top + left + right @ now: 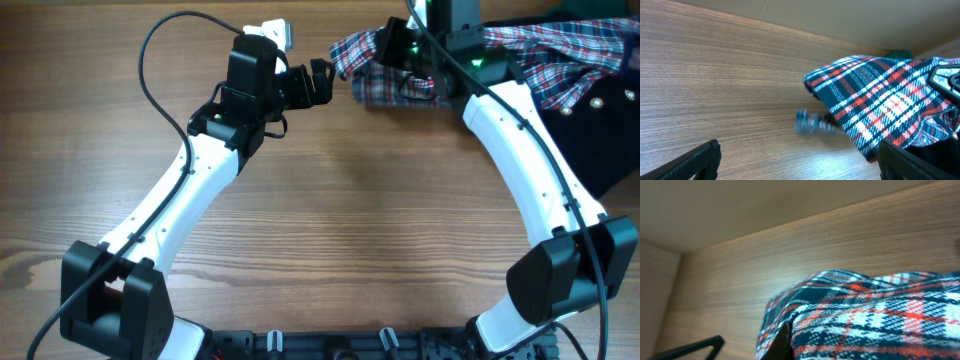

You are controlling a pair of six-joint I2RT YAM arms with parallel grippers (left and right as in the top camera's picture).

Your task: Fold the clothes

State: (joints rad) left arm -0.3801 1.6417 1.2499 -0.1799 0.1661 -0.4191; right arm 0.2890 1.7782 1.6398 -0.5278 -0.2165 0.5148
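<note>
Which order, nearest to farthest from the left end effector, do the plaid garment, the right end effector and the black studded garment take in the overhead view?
Measured from the left end effector:
1. plaid garment: its bunched edge lies just to the right.
2. right end effector: further right, shut on that garment.
3. black studded garment: far off, at the right edge of the view.
</note>
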